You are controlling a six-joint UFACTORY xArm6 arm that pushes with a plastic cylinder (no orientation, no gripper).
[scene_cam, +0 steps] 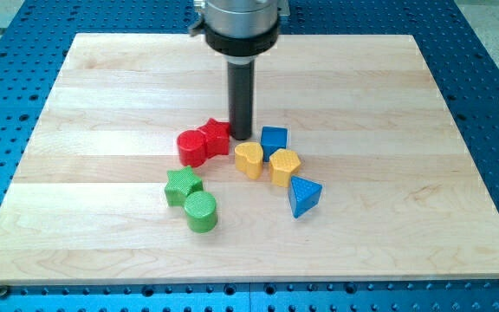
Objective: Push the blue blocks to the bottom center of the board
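A blue cube (274,139) sits near the board's middle, just right of my tip (241,137). A blue triangular block (304,196) lies lower and to the right, below the yellow blocks. My tip stands between the red star-like block (216,136) on its left and the blue cube on its right, close to or touching the red one. The rod (240,95) rises straight up to the arm's mount at the view's top.
A red cylinder (191,148) touches the red star. Two yellow blocks, one heart-like and one straight-sided, sit below the blue cube. A green star (183,185) and green cylinder (202,211) lie lower left. The wooden board (102,104) lies on a blue perforated table.
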